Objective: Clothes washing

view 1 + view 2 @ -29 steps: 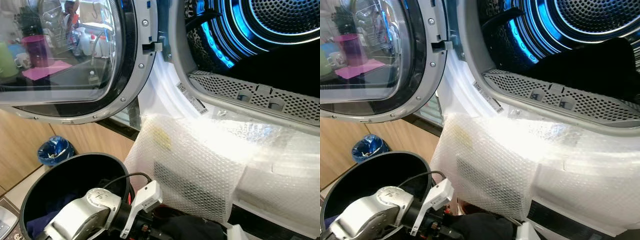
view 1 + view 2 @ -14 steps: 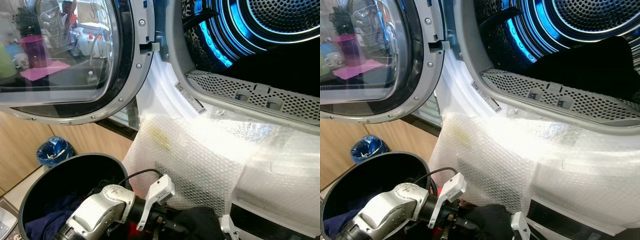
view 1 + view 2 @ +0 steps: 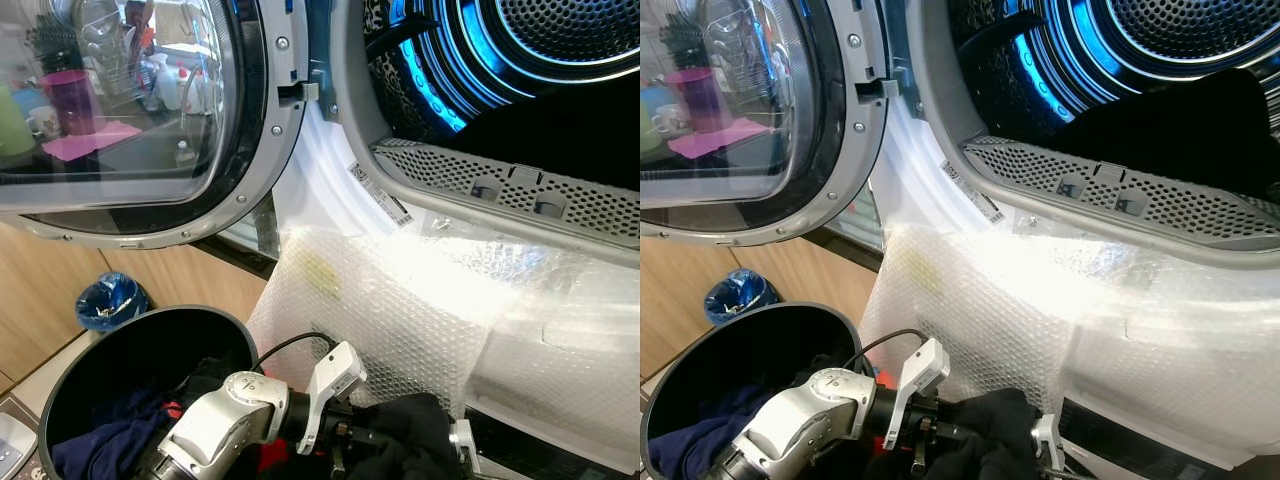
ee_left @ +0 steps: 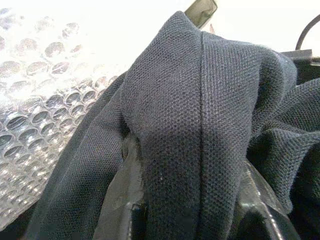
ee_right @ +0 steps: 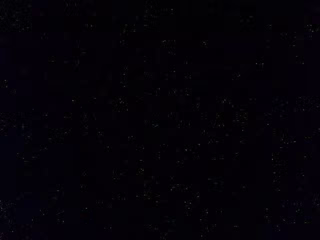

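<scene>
The washing machine's drum (image 3: 560,50) stands open, lit blue, with dark laundry (image 3: 1180,120) lying inside. Low in front of it, my left gripper (image 4: 190,220) is shut on a dark knitted garment (image 3: 410,440), which drapes over both black fingers (image 4: 131,217). The silver left arm (image 3: 225,425) reaches out over the black laundry basket (image 3: 60,380), where blue clothes (image 3: 100,450) lie. A white part of my right wrist (image 3: 461,441) touches the garment's right side; the right wrist view is black.
The round glass door (image 3: 130,110) swings open to the left, above the basket. Bubble wrap (image 3: 400,320) covers the machine's front below the opening. A blue bag (image 3: 110,300) sits on the floor by the wooden cabinet (image 3: 40,290).
My left arm has moved right, bringing the dark garment closer to the bubble-wrapped front. The right wrist has come up beside it.
</scene>
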### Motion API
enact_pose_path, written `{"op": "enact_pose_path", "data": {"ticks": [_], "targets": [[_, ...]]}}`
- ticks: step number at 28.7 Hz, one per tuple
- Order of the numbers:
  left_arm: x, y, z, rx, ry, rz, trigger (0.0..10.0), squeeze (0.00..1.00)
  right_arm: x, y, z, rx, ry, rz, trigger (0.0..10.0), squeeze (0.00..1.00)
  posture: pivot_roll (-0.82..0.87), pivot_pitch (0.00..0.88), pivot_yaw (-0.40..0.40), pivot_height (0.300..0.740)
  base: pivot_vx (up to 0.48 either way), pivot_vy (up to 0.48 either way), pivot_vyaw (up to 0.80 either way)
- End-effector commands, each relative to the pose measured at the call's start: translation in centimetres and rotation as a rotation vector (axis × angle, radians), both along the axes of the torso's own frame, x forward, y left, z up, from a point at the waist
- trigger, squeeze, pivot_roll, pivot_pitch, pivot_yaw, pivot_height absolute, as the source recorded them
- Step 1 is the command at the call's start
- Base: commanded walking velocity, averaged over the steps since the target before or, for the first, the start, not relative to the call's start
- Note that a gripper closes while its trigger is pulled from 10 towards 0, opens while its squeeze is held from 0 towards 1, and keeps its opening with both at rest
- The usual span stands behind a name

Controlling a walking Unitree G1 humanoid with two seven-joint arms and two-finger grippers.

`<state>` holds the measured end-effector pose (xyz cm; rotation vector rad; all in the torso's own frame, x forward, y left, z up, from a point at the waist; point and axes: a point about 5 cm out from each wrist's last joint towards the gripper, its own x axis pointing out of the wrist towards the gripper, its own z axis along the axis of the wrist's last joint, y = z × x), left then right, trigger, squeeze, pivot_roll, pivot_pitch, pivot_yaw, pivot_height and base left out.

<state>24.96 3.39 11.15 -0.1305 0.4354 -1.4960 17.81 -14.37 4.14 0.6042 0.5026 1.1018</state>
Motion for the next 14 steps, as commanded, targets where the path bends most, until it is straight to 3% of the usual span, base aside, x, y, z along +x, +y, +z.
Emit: {"op": "enact_pose_path", "data": {"ticks": [1, 5, 11, 14], "targets": [[-0.1, -1.0, 0.5, -0.026, -0.013, -0.013, 0.0, 0.0, 0.4, 2.3, 0.8, 0.036, -0.051, 0.042, 10.0, 0.0, -0.11, 0.045, 0.071, 0.74, 0.0, 0.0, 0.0], [-1.1, -1.0, 1.2, -0.094, 0.056, -0.082, 0.0, 0.0, 2.1, 1.6, -0.4, -0.052, -0.066, -0.136, 10.0, 0.0, -0.11, 0.045, 0.074, 0.74, 0.0, 0.0, 0.0], [-1.3, -0.3, 1.3, -0.107, 0.086, -0.101, 0.0, 0.0, 1.9, 1.2, -1.3, -0.053, -0.05, -0.169, 10.0, 0.0, -0.11, 0.042, 0.079, 0.74, 0.0, 0.0, 0.0], [-1.0, 0.2, 1.5, -0.12, 0.101, -0.075, 0.0, 0.0, 1.3, 0.3, -3.5, -0.236, -0.062, -0.171, 10.0, 0.0, -0.1, 0.039, 0.085, 0.74, 0.0, 0.0, 0.0]]}}
